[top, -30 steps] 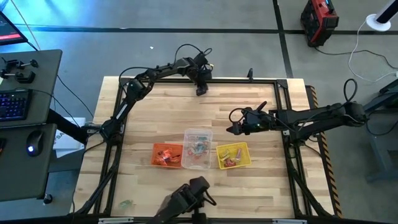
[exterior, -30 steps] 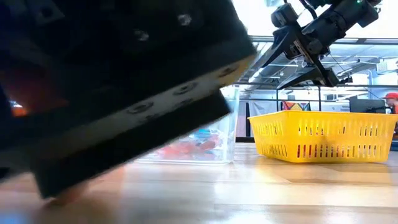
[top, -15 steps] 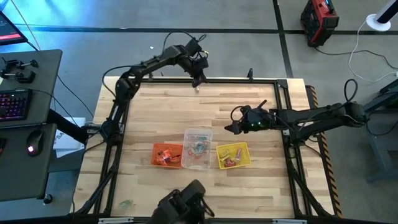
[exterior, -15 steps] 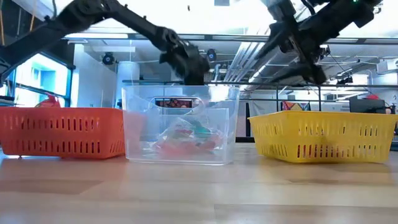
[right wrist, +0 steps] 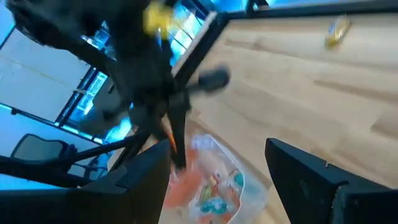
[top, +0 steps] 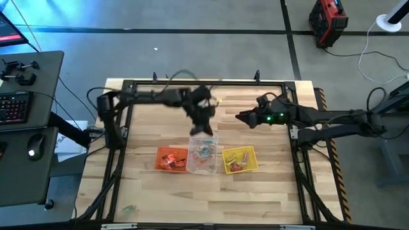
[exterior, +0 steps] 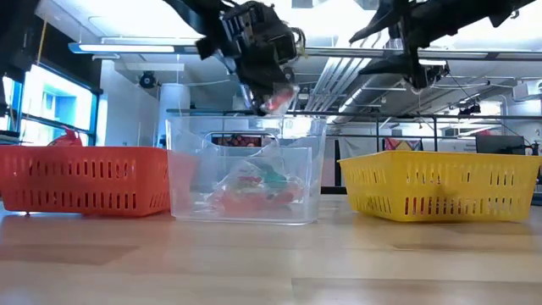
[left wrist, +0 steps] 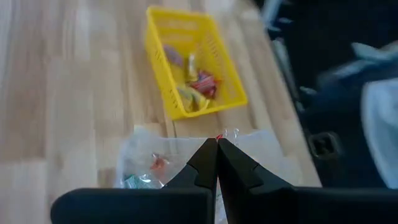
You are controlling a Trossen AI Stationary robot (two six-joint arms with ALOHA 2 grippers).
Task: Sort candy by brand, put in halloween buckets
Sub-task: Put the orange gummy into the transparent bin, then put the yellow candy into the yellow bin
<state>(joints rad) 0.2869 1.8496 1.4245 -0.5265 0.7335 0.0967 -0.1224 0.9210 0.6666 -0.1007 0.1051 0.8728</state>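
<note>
High view, L gripper (top: 202,130): fingers pinched shut on small red-wrapped candy (exterior: 274,102), over far rim of clear plastic square tub (top: 203,153).
R gripper (top: 243,117): fingers wide apart, nothing in them, over bare wood table (top: 153,121), far side of yellow slotted tub (top: 239,160).
Tubs: orange slotted tub (top: 172,159), clear, yellow in a row w/ sweets inside each.

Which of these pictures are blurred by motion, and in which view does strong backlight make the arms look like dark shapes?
High view: the left gripper over the clear tub is smeared. Right wrist view: most blurred; the left arm is a dark streak. Left wrist view: soft, the yellow tub unsharp. Low view: sharp, but bright ceiling light leaves the right gripper a silhouette.
</note>
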